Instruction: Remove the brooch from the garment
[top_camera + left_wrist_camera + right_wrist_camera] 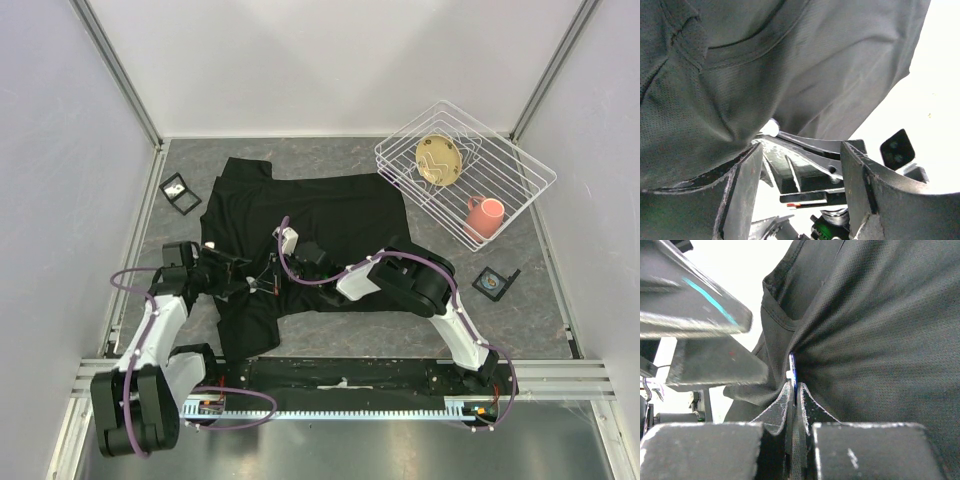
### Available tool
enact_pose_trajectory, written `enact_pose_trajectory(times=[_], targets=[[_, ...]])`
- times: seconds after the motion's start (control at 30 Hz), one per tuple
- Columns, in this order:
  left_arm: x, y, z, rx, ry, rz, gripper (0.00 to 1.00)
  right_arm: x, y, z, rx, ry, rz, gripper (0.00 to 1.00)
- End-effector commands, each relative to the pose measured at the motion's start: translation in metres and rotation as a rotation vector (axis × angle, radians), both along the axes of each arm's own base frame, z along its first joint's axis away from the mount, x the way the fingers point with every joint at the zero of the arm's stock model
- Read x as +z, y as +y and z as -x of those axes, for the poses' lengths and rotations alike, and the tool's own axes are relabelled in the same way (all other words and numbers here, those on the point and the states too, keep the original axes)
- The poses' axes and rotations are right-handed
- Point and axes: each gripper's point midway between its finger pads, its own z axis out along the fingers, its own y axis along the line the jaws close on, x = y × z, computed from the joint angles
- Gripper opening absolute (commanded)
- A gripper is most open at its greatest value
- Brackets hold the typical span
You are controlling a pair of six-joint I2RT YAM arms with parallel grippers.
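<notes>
The garment (330, 215), a black T-shirt, lies spread on the grey table and bunches up where the two grippers meet. My right gripper (795, 390) is shut on the brooch (793, 371), a thin blue-edged piece standing on edge against the fabric (875, 340). My left gripper (800, 170) is open, close beside it. Its dark fingers (742, 195) frame the right gripper's tips from above the lifted cloth (790, 65). A small white bit (771, 127) shows where the fabric puckers. From above, the left gripper (245, 275) and right gripper (280, 268) nearly touch over the shirt's lower left part.
A white wire rack (520, 190) at the back right holds a tan plate (439, 160) and a pink mug (485, 215). A small black box (180, 192) lies left of the shirt, another (495, 282) to its right. Walls close in on three sides.
</notes>
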Motion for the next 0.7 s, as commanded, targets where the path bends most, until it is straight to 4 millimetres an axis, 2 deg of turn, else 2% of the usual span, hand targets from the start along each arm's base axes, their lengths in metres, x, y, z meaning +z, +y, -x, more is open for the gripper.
enact_pose_trajectory(times=[0.0, 0.2, 0.37, 0.67], targets=[[0.024, 0.021, -0.011, 0.111, -0.063, -0.081, 0.71, 0.018, 0.006, 0.0, 0.01, -0.055, -0.047, 0.0], [0.024, 0.013, -0.019, 0.072, -0.061, -0.039, 0.73, 0.021, 0.007, -0.001, 0.012, -0.058, -0.051, 0.0], [0.021, 0.015, -0.025, 0.069, -0.063, -0.049, 0.73, 0.021, 0.008, 0.001, 0.017, -0.056, -0.052, 0.0], [0.015, 0.01, -0.029, 0.047, -0.054, -0.018, 0.73, 0.02, 0.009, 0.003, 0.028, -0.048, -0.046, 0.0]])
